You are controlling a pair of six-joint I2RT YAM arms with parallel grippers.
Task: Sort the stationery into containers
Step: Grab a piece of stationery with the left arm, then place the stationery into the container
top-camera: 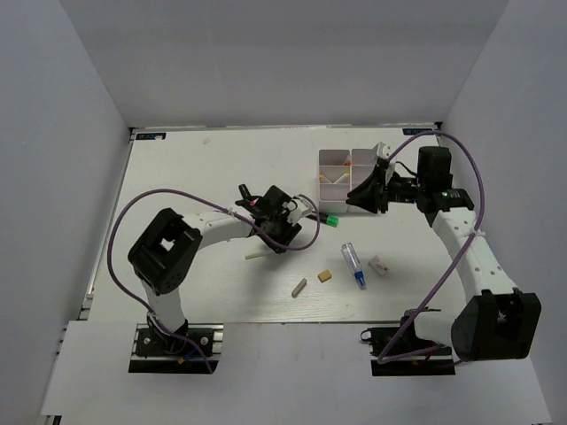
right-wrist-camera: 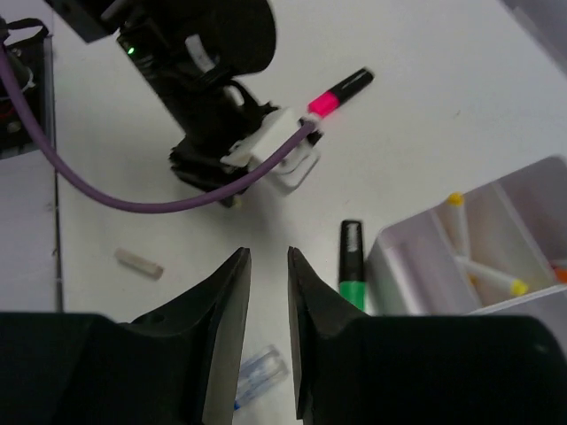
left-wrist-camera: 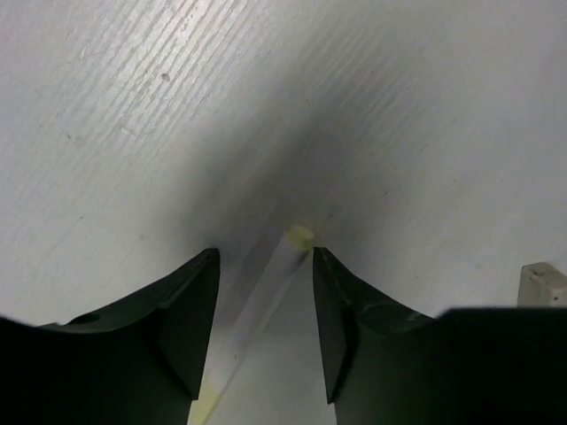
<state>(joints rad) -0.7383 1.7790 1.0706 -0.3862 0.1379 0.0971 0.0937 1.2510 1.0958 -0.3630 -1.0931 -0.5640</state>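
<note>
**Left jaws astride the pale stick, right gripper by the box**

On my feed the white table (top-camera: pixel 221 159) carries everything. The white box (top-camera: pixel 341 173) sits toward the far right, split into 6 open compartments. From the right wrist I see thin white pens (right-wrist-camera: pixel 483 270) with yellow tips lying in one of them.

The right gripper (right-wrist-camera: pixel 268 336) hangs at the box's near edge. Its jaws stand a narrow gap apart with nothing between them.

The left gripper (left-wrist-camera: pixel 264 257) is low over the table near the middle. Its jaws are apart, one on each side of the pale stick (left-wrist-camera: pixel 266 301), and I see a gap on the left side, so no clamp.

2 black markers lie loose. The green-ended marker (top-camera: pixel 323 221) is just left of the box's near corner, and the pink-ended marker (top-camera: pixel 248 197) is beyond the left wrist. The clear tube (top-camera: pixel 354 266), blue at its near tip, lies nearer the bases.

The stick is translucent white with yellowish ends and lies slantwise.

3 erasers rest apart on the table. The grey eraser (top-camera: pixel 299 287) and tan eraser (top-camera: pixel 325 275) are left of the tube, and the white eraser (top-camera: pixel 379 265) is right of it.
</note>
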